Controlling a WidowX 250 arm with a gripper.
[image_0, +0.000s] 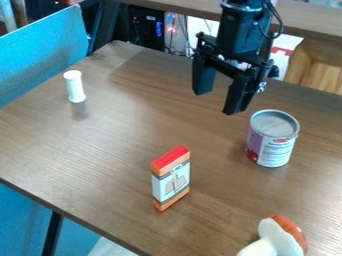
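The black gripper (215, 102) hangs above the back right part of the wooden table, its two fingers spread apart with nothing between them. Below and to its right stands a tin can (272, 139) with a grey lid and a purple and white label. An upright small box (171, 178), red on top with orange and white sides, stands near the middle front. Far left, a white cylinder (75, 86) is upright. At the bottom right lies a toy mushroom (278, 237) with a brown-orange and white cap, partly cut off by the view's edge.
The brown table (127, 145) has its left edge beside a blue panel (43, 52). Behind its far edge are cables, dark equipment and a red and white box (283, 52).
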